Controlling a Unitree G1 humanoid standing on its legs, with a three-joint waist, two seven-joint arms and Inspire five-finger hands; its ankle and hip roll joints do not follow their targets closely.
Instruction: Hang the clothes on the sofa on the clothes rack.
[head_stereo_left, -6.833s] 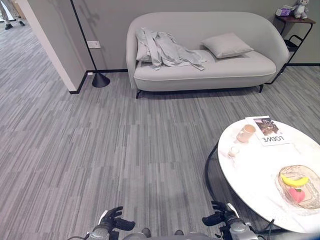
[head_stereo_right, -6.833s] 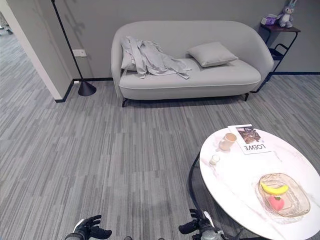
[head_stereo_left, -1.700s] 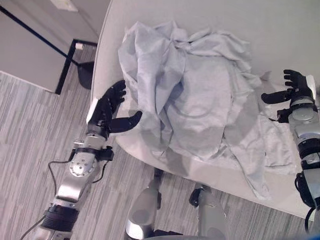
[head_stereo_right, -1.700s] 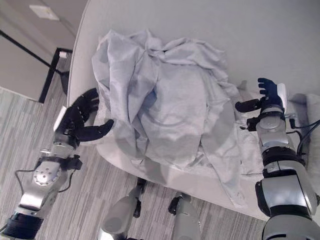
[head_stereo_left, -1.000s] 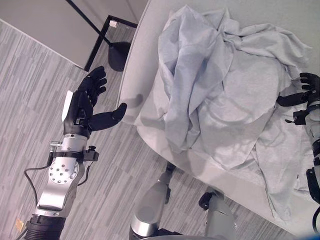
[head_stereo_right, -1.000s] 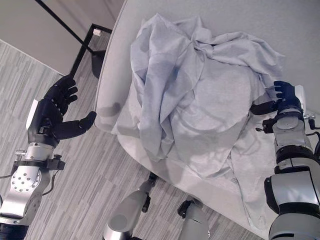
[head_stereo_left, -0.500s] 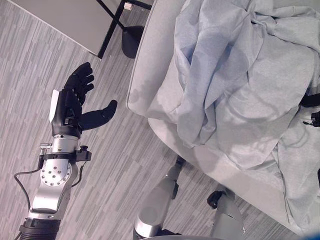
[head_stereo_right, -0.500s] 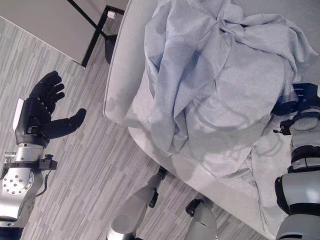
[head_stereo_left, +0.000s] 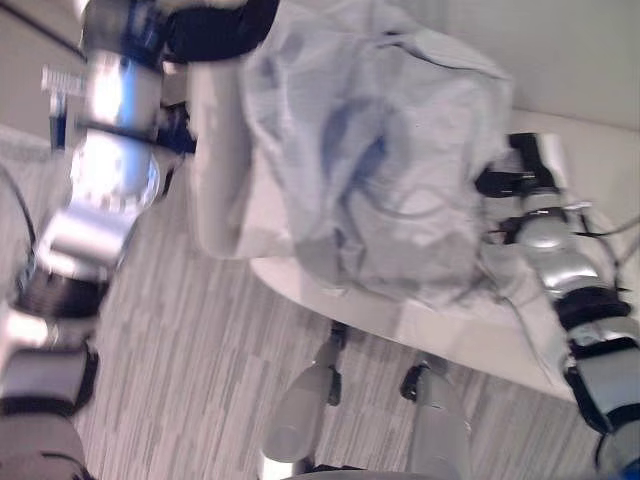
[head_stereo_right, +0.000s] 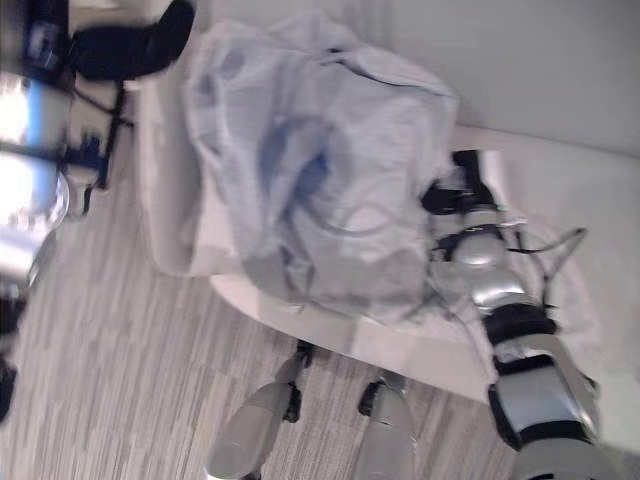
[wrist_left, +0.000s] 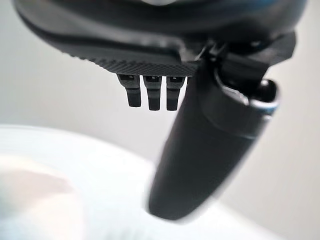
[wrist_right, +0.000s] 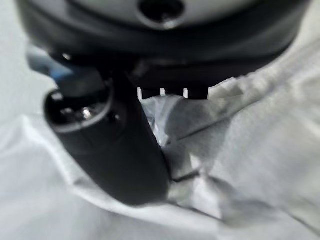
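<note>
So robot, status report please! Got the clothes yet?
Left hand open, up by the sofa arm. Right hand pressed against the clothes, fingers closed. Clothes heaped on the sofa, not lifted. Nothing in the way.

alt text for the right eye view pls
A pile of pale grey clothes lies heaped on a light sofa. The right robot hand is against the pile's right edge, the left robot hand is raised past the sofa's left end.

I see the crumpled pale clothes (head_stereo_right: 320, 170) heaped on the sofa (head_stereo_right: 560, 200), my right hand (head_stereo_right: 462, 185) touching their edge, my left hand (head_stereo_right: 125, 45) just beside the armrest.
</note>
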